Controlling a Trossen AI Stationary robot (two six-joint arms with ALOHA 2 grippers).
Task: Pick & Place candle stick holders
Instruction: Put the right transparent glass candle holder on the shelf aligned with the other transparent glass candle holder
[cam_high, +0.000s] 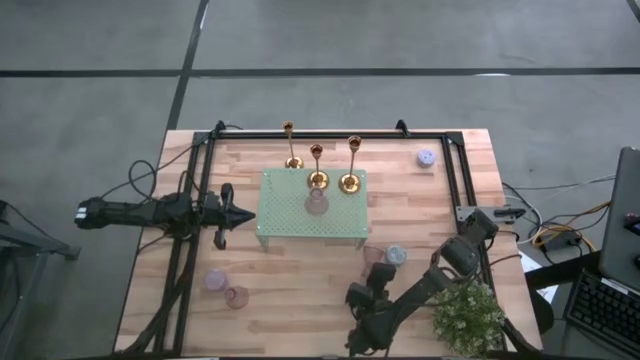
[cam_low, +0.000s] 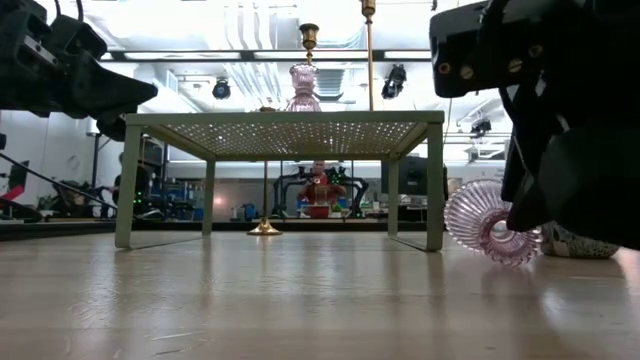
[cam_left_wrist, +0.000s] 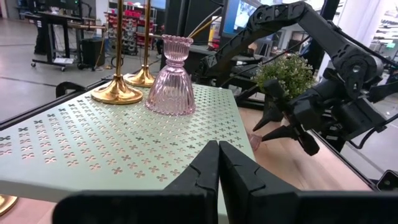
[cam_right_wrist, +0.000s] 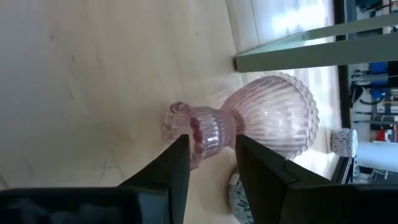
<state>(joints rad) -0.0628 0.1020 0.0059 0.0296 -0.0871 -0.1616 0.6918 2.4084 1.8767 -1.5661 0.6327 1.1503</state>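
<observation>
Wooden table, green perforated stand, plant

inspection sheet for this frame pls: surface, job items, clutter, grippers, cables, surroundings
Surface: wooden table with a green perforated stand on it.
Job's things: three gold candle stick holders, upright; two on the stand, one on the table behind it; pink glass holder lying on its side; another upright on the stand.
Clutter: small squat pieces; potted plant.
Grippers: left gripper shut, empty, at the stand's edge; right gripper closing around the lying holder's neck.
Cables: loose leads right of the table.
Surroundings: workshop floor; nobody clearly seen.
</observation>
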